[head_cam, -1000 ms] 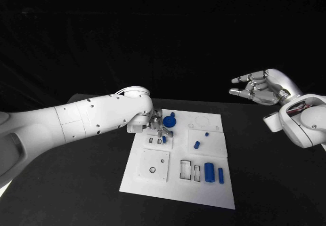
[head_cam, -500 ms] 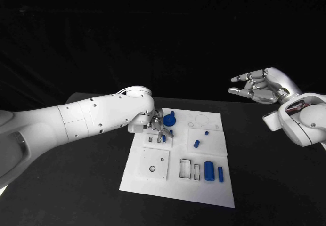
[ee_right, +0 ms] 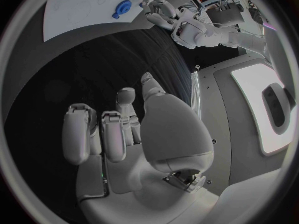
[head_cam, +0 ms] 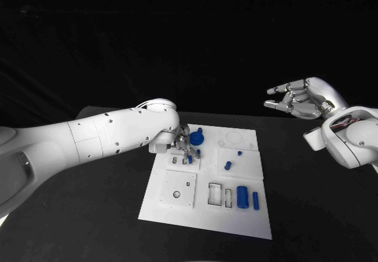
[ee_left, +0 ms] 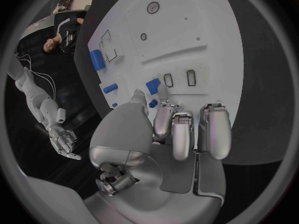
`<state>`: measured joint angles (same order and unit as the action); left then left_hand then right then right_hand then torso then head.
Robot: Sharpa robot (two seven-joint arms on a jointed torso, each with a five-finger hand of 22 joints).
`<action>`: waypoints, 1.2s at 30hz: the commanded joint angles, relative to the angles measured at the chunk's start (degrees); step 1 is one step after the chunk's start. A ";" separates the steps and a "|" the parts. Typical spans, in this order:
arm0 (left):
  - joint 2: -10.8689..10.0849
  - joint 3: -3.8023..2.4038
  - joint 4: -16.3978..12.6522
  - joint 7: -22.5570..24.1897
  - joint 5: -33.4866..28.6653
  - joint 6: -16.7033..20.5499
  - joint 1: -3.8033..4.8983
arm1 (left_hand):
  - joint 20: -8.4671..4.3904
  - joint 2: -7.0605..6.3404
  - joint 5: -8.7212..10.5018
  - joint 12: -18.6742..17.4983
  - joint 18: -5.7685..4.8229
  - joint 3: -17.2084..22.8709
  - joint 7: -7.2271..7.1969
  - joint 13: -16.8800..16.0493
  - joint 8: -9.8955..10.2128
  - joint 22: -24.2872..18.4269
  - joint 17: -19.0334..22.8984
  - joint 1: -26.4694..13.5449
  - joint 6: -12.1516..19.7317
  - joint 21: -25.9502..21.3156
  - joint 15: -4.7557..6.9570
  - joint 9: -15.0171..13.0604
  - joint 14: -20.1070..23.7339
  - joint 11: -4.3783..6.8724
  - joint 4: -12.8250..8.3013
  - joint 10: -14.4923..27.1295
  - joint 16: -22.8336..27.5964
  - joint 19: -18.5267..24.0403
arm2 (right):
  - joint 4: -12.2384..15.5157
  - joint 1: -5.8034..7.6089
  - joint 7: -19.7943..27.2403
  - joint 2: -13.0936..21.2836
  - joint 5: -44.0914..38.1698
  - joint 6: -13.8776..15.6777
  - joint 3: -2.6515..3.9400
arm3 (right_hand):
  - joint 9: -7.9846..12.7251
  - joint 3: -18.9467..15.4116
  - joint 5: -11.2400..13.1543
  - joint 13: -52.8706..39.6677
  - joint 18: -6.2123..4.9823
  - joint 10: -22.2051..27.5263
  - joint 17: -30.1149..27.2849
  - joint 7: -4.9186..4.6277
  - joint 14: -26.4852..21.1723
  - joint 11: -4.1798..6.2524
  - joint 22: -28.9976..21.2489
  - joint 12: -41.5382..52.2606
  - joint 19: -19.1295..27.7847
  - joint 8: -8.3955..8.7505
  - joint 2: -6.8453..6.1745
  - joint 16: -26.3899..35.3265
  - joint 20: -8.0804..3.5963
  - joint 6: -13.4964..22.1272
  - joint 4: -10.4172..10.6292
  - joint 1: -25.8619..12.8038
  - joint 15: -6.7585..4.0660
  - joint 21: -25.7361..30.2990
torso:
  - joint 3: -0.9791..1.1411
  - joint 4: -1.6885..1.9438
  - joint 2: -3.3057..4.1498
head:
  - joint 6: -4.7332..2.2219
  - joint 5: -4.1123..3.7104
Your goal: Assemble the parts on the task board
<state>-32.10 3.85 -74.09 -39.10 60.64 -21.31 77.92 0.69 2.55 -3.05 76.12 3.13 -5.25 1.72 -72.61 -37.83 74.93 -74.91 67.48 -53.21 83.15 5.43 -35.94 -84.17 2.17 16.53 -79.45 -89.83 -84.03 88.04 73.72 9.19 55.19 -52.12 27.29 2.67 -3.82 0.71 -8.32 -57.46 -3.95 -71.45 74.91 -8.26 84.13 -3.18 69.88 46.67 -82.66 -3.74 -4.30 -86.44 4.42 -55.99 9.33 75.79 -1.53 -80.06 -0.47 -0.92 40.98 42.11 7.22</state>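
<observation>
Fingers of the left hand (head_cam: 183, 146) pinch a small blue part (ee_left: 152, 86) near the far left corner of the task board (head_cam: 203, 218), tips pointing down at the two small slots (ee_left: 179, 78); its long axis cannot be made out. Two blue cylinders (head_cam: 242, 198) lie near the board's near right corner, long axes running near to far. The right hand (head_cam: 303, 100) hangs high off the board's right edge, fingers loosely curled apart, holding nothing.

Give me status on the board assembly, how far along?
Early. Done: little that shows; a round blue part sits at the task board's far end. In hand: the left hand pinches a small blue part by two slots. Left: two blue blocks and small pegs lie loose. Right hand is raised, holding nothing.
</observation>
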 commanded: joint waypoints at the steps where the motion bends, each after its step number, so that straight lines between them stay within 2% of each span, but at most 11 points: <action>1: 0.14 0.00 -0.04 -0.09 -0.50 -0.65 -0.01 | -0.33 -1.08 0.27 0.21 -0.75 1.91 0.00 -0.04 -0.12 2.40 -15.09 0.35 0.53 0.27 0.37 -0.29 -5.83 0.05 -0.08 -0.23 -0.17 -2.40 | -0.12 -0.09 0.23 -0.17 0.04 -0.75 -0.01 | -0.08 -0.32 -0.19 0.08 -0.06 0.36 9.98 0.17 4.63 0.16 -0.06 -0.30 0.48 -0.16 0.13 0.29 0.08 -0.09 -0.11 0.37 0.18 0.21 | 0.02 0.01 0.01 | 0.06 0.08; 8: 0.12 0.00 0.13 -0.11 -0.52 -0.78 -0.01 | -0.34 -3.02 0.25 0.21 -0.79 7.00 0.02 -0.10 0.14 2.70 -15.09 2.15 0.57 0.37 0.34 -0.86 -5.83 0.10 -0.45 -0.25 -0.17 -2.43 | -0.18 -0.13 0.16 -0.09 0.18 -0.86 -0.04 | -0.08 -0.34 -0.26 0.11 -0.07 0.37 9.90 0.17 4.61 0.16 -0.12 -0.33 0.50 -0.16 0.18 0.36 0.08 -0.08 -0.10 0.40 0.17 0.25 | 0.01 0.03 0.02 | 0.21 0.20; 13: 0.13 0.00 0.11 -0.12 -0.52 -0.86 -0.01 | -0.32 -3.96 0.26 0.27 -0.83 8.29 0.03 -0.19 0.23 2.94 -15.09 2.20 0.51 0.49 0.32 -1.05 -5.83 0.09 -0.43 -0.32 -0.17 -2.49 | -0.19 -0.13 0.21 -0.11 0.21 -0.82 -0.05 | -0.08 -0.34 -0.26 0.11 -0.07 0.37 9.90 0.17 4.61 0.16 -0.12 -0.33 0.50 -0.16 0.18 0.36 0.08 -0.08 -0.10 0.40 0.17 0.25 | 0.03 -0.07 0.03 | 0.15 0.20; 18: 0.17 0.00 -0.01 -0.11 -0.52 -0.84 -0.01 | -0.32 -3.97 0.26 0.27 -0.83 8.30 0.03 -0.19 0.23 2.94 -15.09 2.20 0.51 0.49 0.32 -1.05 -5.83 0.09 -0.43 -0.32 -0.17 -2.49 | -0.21 -0.14 0.27 -0.18 0.23 -0.74 -0.05 | -0.08 -0.39 -0.31 0.07 -0.06 0.32 9.96 0.17 4.62 0.16 -0.08 -0.27 0.48 -0.16 0.22 0.31 0.08 -0.10 -0.05 0.37 0.17 0.23 | 0.03 -0.06 0.08 | 0.28 0.21; 19: 0.18 0.00 -0.03 -0.11 -0.52 -0.82 -0.01 | -0.30 -4.53 0.26 0.28 -0.84 9.28 0.04 -0.22 0.32 3.01 -15.09 2.15 0.48 0.51 0.31 -1.19 -5.83 0.08 -0.39 -0.33 -0.17 -2.50 | -0.22 -0.14 0.27 -0.20 0.23 -0.74 -0.05 | -0.08 -0.39 -0.31 0.07 -0.06 0.32 9.96 0.17 4.62 0.16 -0.08 -0.27 0.48 -0.16 0.22 0.31 0.08 -0.10 -0.05 0.37 0.17 0.23 | 0.03 -0.05 0.09 | 0.32 0.23; 21: 0.18 0.00 -0.06 -0.10 -0.52 -0.75 -0.01 | -0.30 -4.72 0.26 0.24 -0.84 9.94 0.03 -0.18 0.42 3.03 -15.09 2.44 0.54 0.51 0.31 -1.24 -5.83 0.09 -0.56 -0.30 -0.17 -2.50 | -0.24 -0.14 0.27 -0.22 0.24 -0.73 -0.06 | -0.08 -0.43 -0.34 0.05 -0.07 0.30 9.94 0.17 4.62 0.16 -0.12 -0.23 0.50 -0.17 0.26 0.33 0.08 -0.10 -0.01 0.34 0.18 0.25 | 0.03 -0.04 0.09 | 0.29 0.20; 24: 0.16 0.00 -0.07 -0.11 -0.53 -0.58 -0.01 | -0.32 -4.56 0.23 0.17 -0.83 11.66 -0.08 -0.14 0.74 3.05 -15.09 3.91 0.75 0.51 0.38 -1.26 -5.83 0.19 -1.36 -0.25 -0.17 -2.48 | -0.27 -0.14 0.29 -0.26 0.30 -0.74 -0.06 | -0.08 -0.43 -0.34 0.04 -0.07 0.30 9.94 0.17 4.62 0.16 -0.13 -0.23 0.50 -0.17 0.27 0.33 0.08 -0.11 -0.01 0.34 0.18 0.26 | 0.01 -0.03 0.05 | 0.31 0.16; 29: 0.11 0.00 -0.10 -0.11 -0.85 -0.36 -0.02 | -0.39 -3.68 -0.13 -0.04 -0.83 16.16 -0.08 -0.04 2.02 3.17 -15.09 7.71 1.22 0.53 0.44 -0.95 -5.83 0.22 -4.10 -0.08 -0.17 -2.48 | -0.38 -0.14 0.31 -0.37 0.37 -0.77 -0.06 | -0.08 -0.43 -0.34 0.04 -0.07 0.30 9.94 0.17 4.62 0.16 -0.13 -0.23 0.50 -0.17 0.27 0.33 0.08 -0.11 -0.01 0.34 0.18 0.26 | -0.01 0.02 0.09 | 0.42 0.15; 33: 0.06 0.00 -0.17 -0.12 -1.07 -0.29 -0.02 | -0.35 -3.89 -2.06 -0.26 -0.84 19.75 -0.04 0.07 3.26 3.27 -15.09 9.53 1.48 0.55 0.41 -0.52 -5.83 0.19 -5.93 0.10 -0.17 -2.48 | -0.47 -0.14 0.33 -0.49 0.40 -0.80 -0.06 | -0.08 -0.43 -0.34 0.04 -0.07 0.30 9.94 0.17 4.62 0.16 -0.13 -0.23 0.50 -0.17 0.27 0.33 0.08 -0.11 -0.01 0.34 0.18 0.26 | -0.01 0.02 0.05 | 0.50 0.22; 36: -0.01 0.00 -0.21 -0.12 -1.22 -0.22 -0.03 | -0.31 -4.79 -5.19 -0.51 -0.85 23.36 0.11 0.21 4.26 3.33 -15.09 10.50 1.63 0.56 0.34 -0.18 -5.83 0.08 -7.37 0.29 -0.17 -2.47 | -0.50 -0.15 0.35 -0.55 0.42 -0.83 -0.06 | -0.08 -0.53 -0.41 -0.02 -0.06 0.22 9.93 0.17 4.62 0.16 -0.07 -0.12 0.47 -0.18 0.34 0.34 0.08 -0.13 0.09 0.25 0.18 0.23 | -0.02 0.02 0.05 | 0.56 0.25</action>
<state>-32.13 3.74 -74.19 -39.13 59.97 -21.22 78.02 0.70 -2.58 -7.56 75.83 3.13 16.16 2.11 -72.46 -33.68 74.92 -74.93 76.78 -51.54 83.37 5.63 -36.07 -83.96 2.16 10.60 -79.44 -89.83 -84.03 87.58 73.61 9.23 54.70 -51.76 27.04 2.60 -3.82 0.48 -8.55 -57.41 -3.95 -71.45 74.91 -8.26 84.13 -3.18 69.81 46.68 -82.67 -3.74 -4.30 -86.44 4.42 -55.99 9.56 75.79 -1.53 -80.06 -0.47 -0.91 41.04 42.60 7.40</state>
